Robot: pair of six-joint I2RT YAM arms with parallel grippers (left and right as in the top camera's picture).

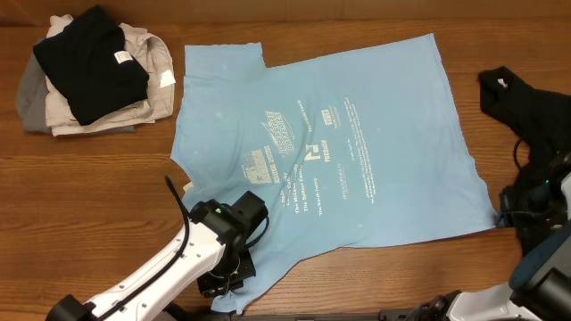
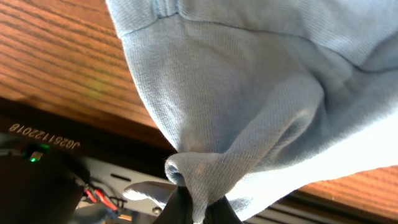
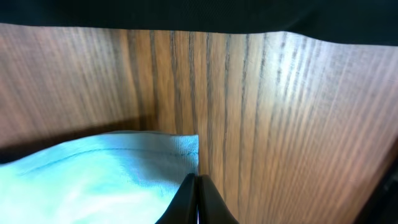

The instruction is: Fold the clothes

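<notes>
left gripper [image 2: 198, 208]: we see it clenched on a bunched fold of the light blue T-shirt [image 1: 375, 116] | right gripper [image 3: 198, 198]: tips pressed together at the shirt's hem corner, whether cloth is caught we cannot tell | T-shirt spread print-up on the table [image 1: 107, 187] | black shirt [image 1: 535, 107] just right of it

Matt knit T-shirt [image 1: 375, 116], grained wooden table [image 1: 107, 178]

The left tool [image 2: 196, 210] pinched shut; right tool [image 3: 198, 198] seemingly shut.
</notes>
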